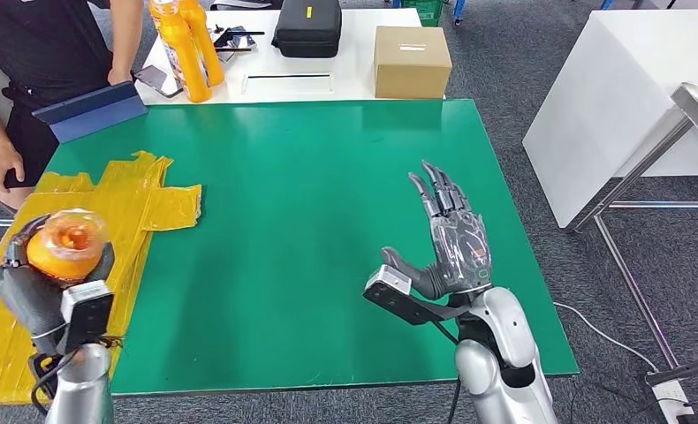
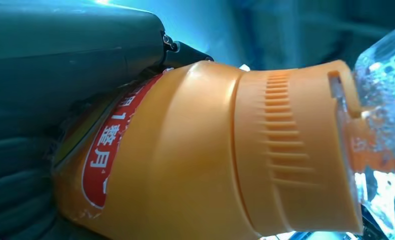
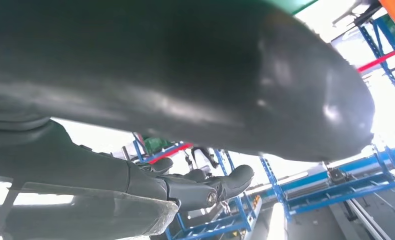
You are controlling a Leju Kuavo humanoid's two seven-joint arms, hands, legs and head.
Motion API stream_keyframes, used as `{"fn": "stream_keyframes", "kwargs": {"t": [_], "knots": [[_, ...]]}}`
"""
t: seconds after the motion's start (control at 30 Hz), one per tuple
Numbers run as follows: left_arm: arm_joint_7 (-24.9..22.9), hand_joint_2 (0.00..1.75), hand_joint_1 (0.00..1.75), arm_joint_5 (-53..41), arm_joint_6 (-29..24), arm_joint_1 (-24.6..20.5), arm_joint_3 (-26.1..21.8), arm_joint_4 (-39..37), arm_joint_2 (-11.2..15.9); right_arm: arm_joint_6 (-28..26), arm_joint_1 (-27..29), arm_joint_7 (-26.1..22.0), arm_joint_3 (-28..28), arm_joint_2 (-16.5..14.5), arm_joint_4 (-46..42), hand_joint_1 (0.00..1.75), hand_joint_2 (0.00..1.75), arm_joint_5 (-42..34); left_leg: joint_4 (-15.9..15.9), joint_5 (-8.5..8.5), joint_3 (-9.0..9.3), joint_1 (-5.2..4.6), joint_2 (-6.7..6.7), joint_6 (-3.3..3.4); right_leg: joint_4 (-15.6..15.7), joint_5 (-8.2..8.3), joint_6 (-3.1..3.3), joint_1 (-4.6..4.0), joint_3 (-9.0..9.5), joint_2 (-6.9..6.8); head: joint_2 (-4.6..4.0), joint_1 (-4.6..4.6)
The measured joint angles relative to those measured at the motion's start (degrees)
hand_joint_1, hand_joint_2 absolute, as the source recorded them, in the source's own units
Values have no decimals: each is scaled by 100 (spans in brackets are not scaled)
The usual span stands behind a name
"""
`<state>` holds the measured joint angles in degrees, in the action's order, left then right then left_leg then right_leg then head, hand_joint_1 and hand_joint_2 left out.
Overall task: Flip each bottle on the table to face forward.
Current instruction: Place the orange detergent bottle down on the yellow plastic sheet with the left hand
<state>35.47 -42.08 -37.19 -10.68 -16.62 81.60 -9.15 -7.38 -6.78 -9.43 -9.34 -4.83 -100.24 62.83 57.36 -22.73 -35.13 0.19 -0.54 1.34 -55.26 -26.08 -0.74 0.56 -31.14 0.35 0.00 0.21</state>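
Note:
My left hand (image 1: 41, 296) grips an orange bottle (image 1: 66, 242) at the table's near left, above the yellow sheet (image 1: 142, 199); I look down on its clear cap end. In the left wrist view the bottle (image 2: 195, 155) is close up, with an orange body, ribbed collar and a red label. My right hand (image 1: 447, 238) hovers flat above the green table (image 1: 310, 177) at the near right, fingers spread, holding nothing. The right wrist view shows its thumb and dark fingers (image 3: 205, 187). Two more orange bottles (image 1: 186, 44) stand on the white table behind.
A person (image 1: 36, 71) sits at the far left by a blue tablet (image 1: 89, 110). On the white table (image 1: 354, 75) behind are a cardboard box (image 1: 411, 60), a black case (image 1: 307, 26) and a phone (image 1: 158, 79). A white cabinet (image 1: 619, 97) and metal frame stand to the right.

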Motion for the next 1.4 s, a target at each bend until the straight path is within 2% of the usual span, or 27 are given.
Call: {"fn": "stream_keyframes", "kwargs": {"t": [0.13, 0.27, 0.37, 0.6, 0.73, 0.87, 0.9, 1.0, 1.03, 1.17, 1.4], "knots": [[-1, 175, 175, -2181, -245, -297, -244, -233, -16, -10, 69, -77, 38, 7, 53, 0, 0, -69, 0, 0, 0, -2, 1, 1, 0, 1, -1, 0, 1, 0, 0, 0], [-76, 175, 175, -3475, -253, -521, -596, -602, -73, -15, 119, -167, 46, 39, 134, 0, 0, -212, 0, 1, 2, -3, 8, 1, 0, 3, -2, 1, 0, 6, 0, -1], [-459, 175, 175, -4305, -256, -624, -726, -880, -61, -19, 130, -208, 45, 85, 261, 0, 0, -301, 1, 2, 1, -2, 5, 2, 0, 3, -2, 1, 1, 4, 0, -1], [-1350, 175, 175, -4741, -257, -757, -684, -1546, 107, -99, 150, -183, -12, 151, 539, 0, 0, -345, 0, 1, 0, 1, 5, 2, 0, 3, -2, 0, -1, 4, 0, -1], [-1652, 175, 175, -4782, -259, -791, -577, -1814, 222, -94, 159, -165, -52, 156, 606, 0, 0, -320, 0, 1, 0, 2, 7, 1, 0, 2, -1, 0, -3, 4, 0, -1], [-2634, 175, 175, -4788, -259, -839, -88, -2103, 463, -65, 194, -132, -64, 155, 619, 0, 0, -243, 0, 1, 0, 1, 6, 1, 0, 2, -1, 0, -3, 4, 0, 0], [-2852, 175, 166, -4787, -259, -856, 69, -2184, 537, -62, 215, -130, -65, 156, 619, 0, 0, -224, 0, 1, 0, 1, 5, 1, 0, 2, -1, 0, -3, 4, 0, 0], [-3152, 175, 35, -4786, -259, -897, 437, -2395, 702, -64, 297, -128, -67, 166, 619, 0, 0, -200, 0, 2, -1, 0, 3, 1, 0, 2, -1, 0, -2, 3, 0, -1], [-3192, 175, 0, -4786, -259, -903, 524, -2456, 735, -66, 326, -128, -67, 173, 619, 0, 0, -200, 0, 1, -1, 0, 4, 1, 0, 2, -1, 0, -2, 4, 0, -1], [-3439, 0, 0, -4789, -259, -912, 844, -2678, 859, -75, 441, -128, -67, 212, 618, 0, 0, -204, 0, 1, -2, -3, 5, 2, 0, 2, -1, 0, -3, 4, 0, -1], [-3583, 0, 0, -4790, -264, -924, 1267, -2928, 981, -84, 530, -128, -67, 268, 617, 0, 0, -209, 0, 1, -2, -3, 5, 2, 0, 2, -1, 1, -1, 4, 0, -1]]}}
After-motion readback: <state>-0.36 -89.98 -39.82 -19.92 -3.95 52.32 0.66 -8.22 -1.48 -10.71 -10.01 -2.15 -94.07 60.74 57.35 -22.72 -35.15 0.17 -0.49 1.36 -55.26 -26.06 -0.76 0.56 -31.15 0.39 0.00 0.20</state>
